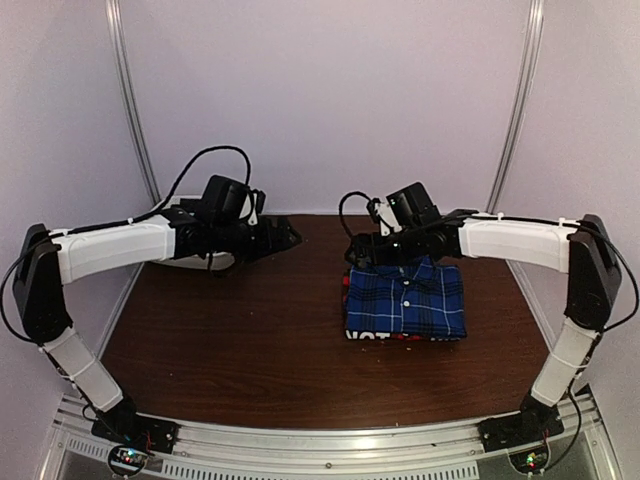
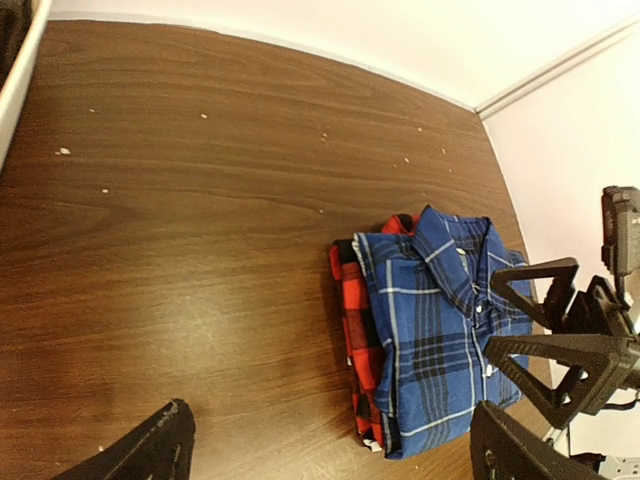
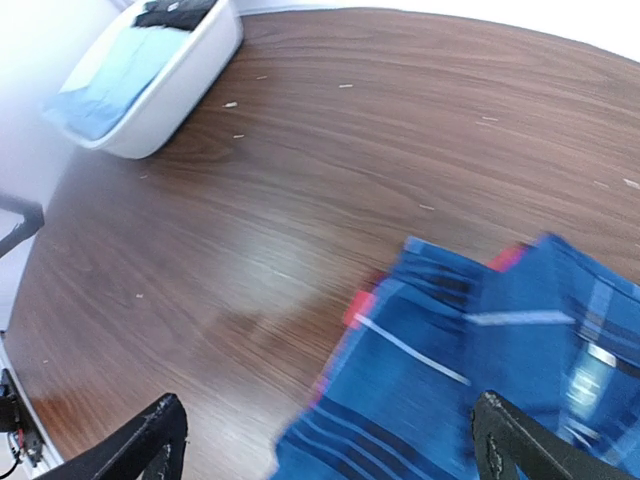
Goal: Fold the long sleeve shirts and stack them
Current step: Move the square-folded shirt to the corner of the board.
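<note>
Two arms over a dark wooden table: your left gripper hangs just left of centre, in front of a white bin, and your right gripper hovers at the collar end of the stack. Both sets of jaws stand spread wide, holding nothing. The blue plaid shirt lies folded on the red-and-black shirt, right of centre. The red one's edges and some white lettering show beneath it. From above, your left arm hides most of the bin, and the right wrist view blurs the shirts. In the bin lie a light blue cloth and a black garment, which the frame cuts off.
</note>
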